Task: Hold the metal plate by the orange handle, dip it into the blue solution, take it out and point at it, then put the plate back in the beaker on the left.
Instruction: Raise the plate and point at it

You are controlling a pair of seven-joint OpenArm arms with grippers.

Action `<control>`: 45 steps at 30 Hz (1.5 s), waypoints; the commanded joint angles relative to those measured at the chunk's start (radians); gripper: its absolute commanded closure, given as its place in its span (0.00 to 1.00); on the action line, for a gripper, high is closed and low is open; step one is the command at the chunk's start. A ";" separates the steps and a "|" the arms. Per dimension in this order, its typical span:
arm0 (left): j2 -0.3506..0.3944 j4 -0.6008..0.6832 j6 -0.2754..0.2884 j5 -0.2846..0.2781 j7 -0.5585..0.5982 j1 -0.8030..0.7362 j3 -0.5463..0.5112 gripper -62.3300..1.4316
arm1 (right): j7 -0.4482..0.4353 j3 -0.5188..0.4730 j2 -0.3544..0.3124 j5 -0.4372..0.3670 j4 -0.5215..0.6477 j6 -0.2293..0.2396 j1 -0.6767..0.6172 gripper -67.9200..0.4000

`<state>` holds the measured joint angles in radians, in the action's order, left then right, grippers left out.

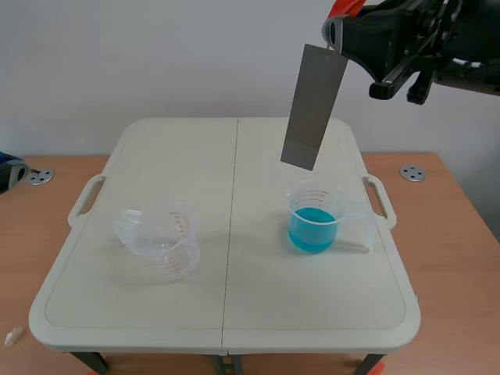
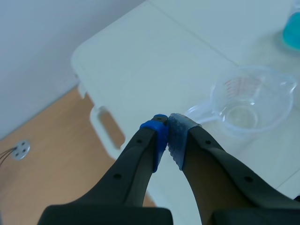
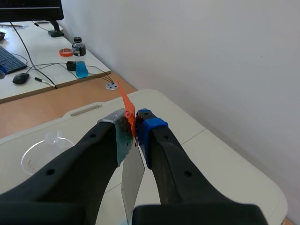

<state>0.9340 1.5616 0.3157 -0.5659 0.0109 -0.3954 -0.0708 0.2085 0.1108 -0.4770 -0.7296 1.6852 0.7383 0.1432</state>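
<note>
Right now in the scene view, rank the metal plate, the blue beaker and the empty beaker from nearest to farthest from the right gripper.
1. Metal plate: held in the right gripper, hanging below it.
2. Blue beaker: on the table's right half, below the plate.
3. Empty beaker: on the table's left half, farthest.
</note>
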 commanded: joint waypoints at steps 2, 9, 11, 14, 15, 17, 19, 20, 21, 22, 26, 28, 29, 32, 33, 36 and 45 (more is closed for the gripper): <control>-0.008 0.011 -0.001 -0.007 0.002 0.089 0.081 0.95 | -0.014 -0.022 -0.016 -0.021 0.014 0.007 0.018 0.97; -0.114 0.000 -0.002 0.043 -0.129 0.354 0.325 0.95 | -0.004 -0.023 -0.016 -0.024 0.014 0.007 0.018 0.97; -0.154 -0.011 -0.003 0.077 -0.153 0.418 0.389 0.95 | -0.004 -0.023 -0.016 -0.024 0.014 0.007 0.018 0.97; -0.217 -0.035 -0.006 0.120 -0.190 0.501 0.472 0.95 | -0.004 -0.023 -0.016 -0.024 0.014 0.007 0.018 0.97; -0.238 -0.045 -0.006 0.134 -0.198 0.525 0.497 0.95 | -0.004 -0.023 -0.016 -0.024 0.014 0.007 0.018 0.97; -0.278 -0.068 -0.006 0.160 -0.202 0.566 0.542 0.95 | -0.004 -0.023 -0.016 -0.024 0.014 0.007 0.018 0.97; -0.317 -0.096 -0.006 0.175 -0.217 0.604 0.581 0.95 | -0.004 -0.023 -0.016 -0.024 0.014 0.007 0.018 0.97; -0.336 -0.112 -0.006 0.187 -0.226 0.621 0.598 0.95 | -0.004 -0.023 -0.016 -0.024 0.014 0.007 0.018 0.97; -0.355 -0.128 -0.006 0.196 -0.233 0.637 0.613 0.95 | -0.004 -0.023 -0.016 -0.024 0.014 0.007 0.018 0.97; -0.372 -0.145 -0.006 0.198 -0.239 0.653 0.628 0.95 | -0.004 -0.023 -0.016 -0.024 0.014 0.007 0.018 0.97; -0.438 -0.212 -0.006 0.217 -0.241 0.712 0.679 0.95 | -0.004 -0.023 -0.016 -0.024 0.014 0.007 0.018 0.97; -0.470 -0.241 -0.006 0.243 -0.241 0.739 0.699 0.95 | -0.004 -0.023 -0.016 -0.024 0.014 0.007 0.018 0.97; -0.486 -0.255 -0.006 0.251 -0.242 0.753 0.708 0.95 | -0.004 -0.023 -0.016 -0.024 0.014 0.007 0.018 0.97; -0.531 -0.287 -0.006 0.283 -0.248 0.791 0.736 0.95 | -0.004 -0.023 -0.016 -0.024 0.014 0.007 0.018 0.97; -0.545 -0.297 -0.006 0.293 -0.248 0.801 0.744 0.95 | -0.004 -0.023 -0.016 -0.024 0.014 0.007 0.018 0.97; -0.588 -0.330 -0.006 0.317 -0.248 0.830 0.766 0.95 | -0.004 -0.023 -0.016 -0.024 0.014 0.007 0.018 0.97; -0.655 -0.385 -0.006 0.331 -0.269 0.878 0.804 0.95 | -0.004 -0.023 -0.016 -0.024 0.014 0.007 0.018 0.97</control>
<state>0.2745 1.1599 0.3122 -0.2279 -0.2699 0.4683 0.7395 0.2195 0.0994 -0.4770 -0.7353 1.6852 0.7383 0.1432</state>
